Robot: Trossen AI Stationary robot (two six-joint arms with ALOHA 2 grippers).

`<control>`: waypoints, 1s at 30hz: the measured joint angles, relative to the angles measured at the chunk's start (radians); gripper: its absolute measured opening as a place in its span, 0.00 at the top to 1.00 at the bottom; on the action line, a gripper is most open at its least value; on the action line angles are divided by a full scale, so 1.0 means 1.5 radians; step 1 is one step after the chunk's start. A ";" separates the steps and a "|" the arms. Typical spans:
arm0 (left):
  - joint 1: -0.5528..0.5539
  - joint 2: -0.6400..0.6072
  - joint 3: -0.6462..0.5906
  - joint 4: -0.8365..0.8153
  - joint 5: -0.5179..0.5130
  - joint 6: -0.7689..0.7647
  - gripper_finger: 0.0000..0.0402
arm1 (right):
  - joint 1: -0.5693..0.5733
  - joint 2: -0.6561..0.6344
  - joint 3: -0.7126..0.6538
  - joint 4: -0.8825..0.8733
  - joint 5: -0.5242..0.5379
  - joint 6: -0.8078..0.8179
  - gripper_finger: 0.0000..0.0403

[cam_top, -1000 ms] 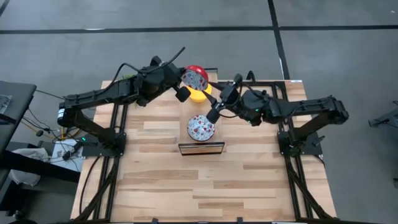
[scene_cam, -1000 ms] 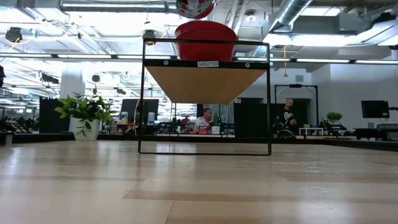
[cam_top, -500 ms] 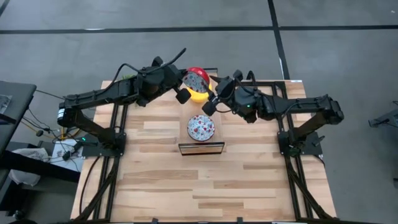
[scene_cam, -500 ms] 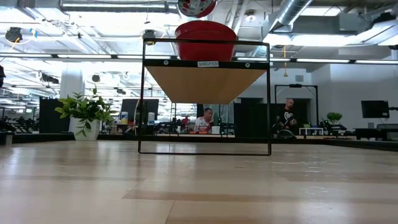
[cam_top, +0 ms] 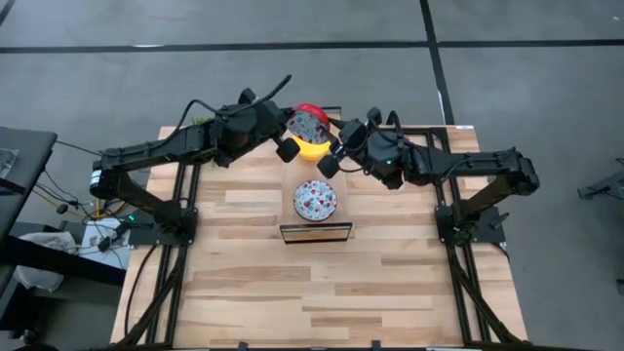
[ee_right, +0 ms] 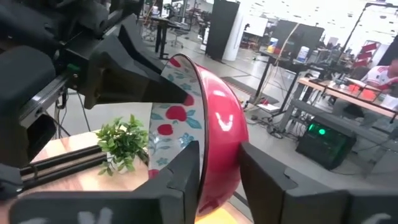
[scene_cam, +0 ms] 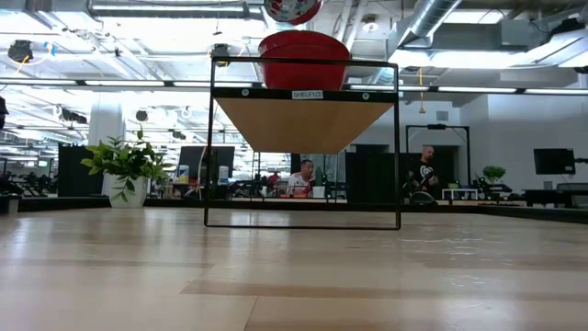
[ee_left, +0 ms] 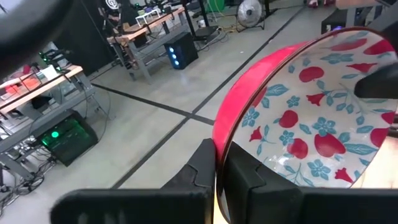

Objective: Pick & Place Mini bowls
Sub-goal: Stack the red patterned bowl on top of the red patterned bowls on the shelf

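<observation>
My left gripper point(cam_top: 292, 136) is shut on a mini bowl point(cam_top: 309, 125), red outside and white with red-and-blue flowers inside, held tilted in the air above the table's far middle. My right gripper point(cam_top: 330, 156) is open, with its fingers on either side of that bowl's opposite rim point(ee_right: 208, 134). A yellow bowl point(cam_top: 310, 149) stands on the shelf's top under the held one. Another floral bowl point(cam_top: 316, 200) rests by its base on the small shelf's top point(scene_cam: 303, 97). In the low view the held bowl's patterned inside shows at the top edge. My left gripper pinches the floral bowl by its rim point(ee_left: 219, 134), one finger on the red outside point(ee_left: 202, 171) and one on the patterned inside point(ee_left: 249, 180). The fingers come from the table's left. The bowl is lifted clear and tipped on edge, with its opening toward the table's near side.
The small wire-framed shelf point(cam_top: 315, 232) with a wooden top stands at the table's far middle, reaching under both grippers. A green potted plant point(scene_cam: 129, 165) sits at the far left corner. The near half of the wooden table point(cam_top: 312, 292) holds nothing else in view.
My right gripper has moved from just near of the held bowl toward the table's far edge and left, up to the held bowl, and now straddles its rim. My left gripper and its bowl have stayed nearly where they were.
</observation>
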 joint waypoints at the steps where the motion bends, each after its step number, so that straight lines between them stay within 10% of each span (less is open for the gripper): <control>1: -0.001 0.000 0.000 0.001 0.000 -0.001 0.98 | -0.001 0.000 0.000 0.001 0.001 0.000 0.77; 15: -0.009 0.000 0.000 0.018 0.005 -0.005 0.98 | -0.014 -0.002 0.001 0.000 0.007 0.007 0.98; 30: -0.010 -0.001 0.000 0.025 0.006 0.004 0.98 | -0.007 -0.001 0.001 -0.003 -0.006 0.015 0.95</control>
